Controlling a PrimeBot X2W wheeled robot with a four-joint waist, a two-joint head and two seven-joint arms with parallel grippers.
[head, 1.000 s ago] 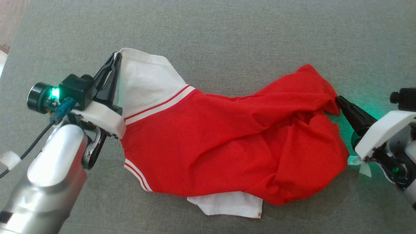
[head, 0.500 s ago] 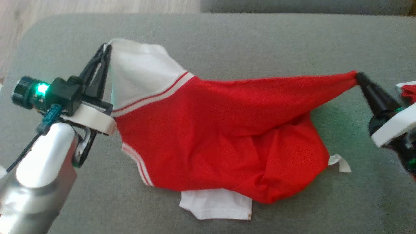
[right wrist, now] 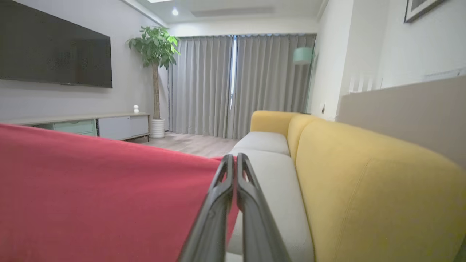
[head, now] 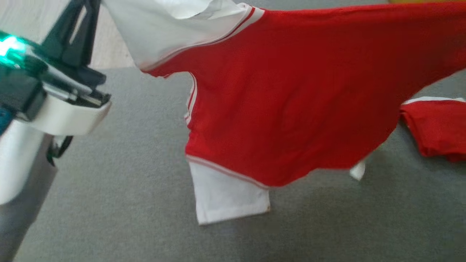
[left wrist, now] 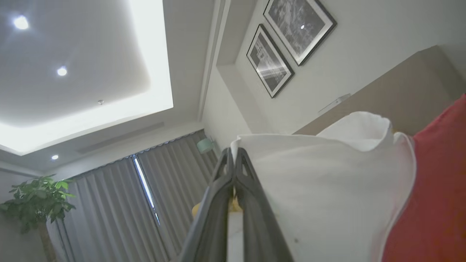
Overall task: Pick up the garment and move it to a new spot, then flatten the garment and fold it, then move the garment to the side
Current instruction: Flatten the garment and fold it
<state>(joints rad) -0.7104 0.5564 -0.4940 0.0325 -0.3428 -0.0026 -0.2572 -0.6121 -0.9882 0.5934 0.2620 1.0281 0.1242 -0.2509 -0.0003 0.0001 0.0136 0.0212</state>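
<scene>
Red garment [head: 291, 109] taut between upturned left gripper [left wrist: 233, 152] and level right gripper [right wrist: 233, 157]

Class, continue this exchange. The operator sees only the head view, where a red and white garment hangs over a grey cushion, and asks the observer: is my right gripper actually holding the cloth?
Observer: Yes. The right wrist view shows the right gripper shut on the garment at its red edge.
Operator: And the left fingertips?
Observer: The left gripper is shut on the white part.
Operator: What lies ahead of the right arm?
Observer: A yellow-backed sofa, then grey curtains.
</scene>
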